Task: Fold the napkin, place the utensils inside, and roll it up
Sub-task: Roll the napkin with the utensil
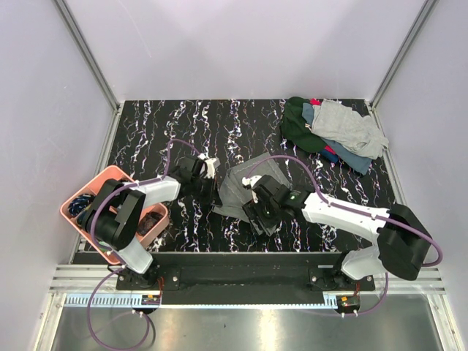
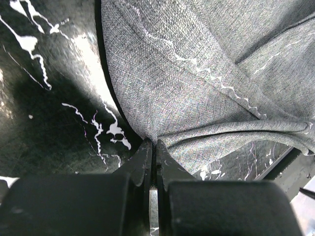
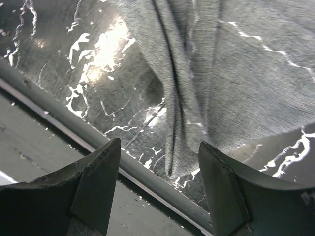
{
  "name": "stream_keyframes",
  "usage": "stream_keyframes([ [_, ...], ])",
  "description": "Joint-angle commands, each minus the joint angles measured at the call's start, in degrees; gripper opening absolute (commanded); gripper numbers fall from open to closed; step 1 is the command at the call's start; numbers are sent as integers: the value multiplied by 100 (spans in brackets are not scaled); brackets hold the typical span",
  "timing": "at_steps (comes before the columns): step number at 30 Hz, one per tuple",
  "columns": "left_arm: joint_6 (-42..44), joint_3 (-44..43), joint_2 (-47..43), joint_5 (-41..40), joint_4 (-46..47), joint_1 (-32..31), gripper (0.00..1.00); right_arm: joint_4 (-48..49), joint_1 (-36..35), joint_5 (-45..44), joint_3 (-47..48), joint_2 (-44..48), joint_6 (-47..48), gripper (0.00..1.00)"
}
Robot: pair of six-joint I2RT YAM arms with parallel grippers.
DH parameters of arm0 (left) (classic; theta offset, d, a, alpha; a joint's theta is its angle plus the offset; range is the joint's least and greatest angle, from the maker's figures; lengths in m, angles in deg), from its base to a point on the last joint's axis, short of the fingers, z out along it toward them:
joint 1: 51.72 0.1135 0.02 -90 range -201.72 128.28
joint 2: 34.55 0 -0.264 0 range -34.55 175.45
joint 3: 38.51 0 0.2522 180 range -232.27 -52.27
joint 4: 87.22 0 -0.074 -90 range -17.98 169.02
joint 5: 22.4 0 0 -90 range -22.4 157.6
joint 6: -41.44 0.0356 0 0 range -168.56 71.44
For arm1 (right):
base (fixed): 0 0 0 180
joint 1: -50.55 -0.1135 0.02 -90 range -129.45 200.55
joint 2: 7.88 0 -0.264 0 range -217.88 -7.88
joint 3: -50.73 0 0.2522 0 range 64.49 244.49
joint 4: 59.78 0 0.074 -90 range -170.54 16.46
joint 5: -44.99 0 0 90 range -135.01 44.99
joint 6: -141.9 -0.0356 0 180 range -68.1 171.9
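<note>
– As seen from overhead, where does the napkin [image 1: 256, 183] lie?
– Mid-table, crumpled, between the two grippers. The left gripper [image 1: 213, 191] is at its left edge. The right gripper [image 1: 257, 219] is over its near edge, toward the front of the table [image 1: 183, 124].
– Room around it?
– Bare table behind it and to the left. A heap of cloths [image 1: 333, 131] sits in the far right corner, well apart. A pink basket [image 1: 86, 188] is at the left edge, also well apart from the napkin.
– Left wrist view?
– The left gripper [image 2: 153, 147] has its fingers pressed together, clamped on a pinch of napkin [image 2: 206, 88] where two folds meet. The cloth fans up and to the right from the tips, and a rolled hem runs off to the right. The table [image 2: 49, 113] is bare left of the cloth's edge.
– Right wrist view?
– The right gripper [image 3: 160, 167] has its fingers wide apart, touching nothing. A narrow pleated fold of napkin [image 3: 236, 73] ends between them, nearer the right finger. The rest of the cloth spreads up and to the right. The table's front edge, with a metal rail [image 3: 64, 120], crosses diagonally just beside the fold's end. Bare table lies to the upper left.
</note>
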Motion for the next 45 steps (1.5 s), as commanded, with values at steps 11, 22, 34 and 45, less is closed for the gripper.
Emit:
stream_keyframes([
  [11, 77, -227, -24, -209, -783, -48, 0, -176, -220, -884, 24, -254, -674, 65],
  [22, 103, -359, 11, -236, -942, -48, 0, -325, -220, -744, 6, -930, -867, 43],
  [34, 200, -508, 55, -245, -1179, -48, 0, -387, -45, -62, 181, -1467, -710, 16],
  [45, 454, -772, 160, -692, -1741, -48, 0, -378, 1221, 3218, 436, -1581, 468, 13],
])
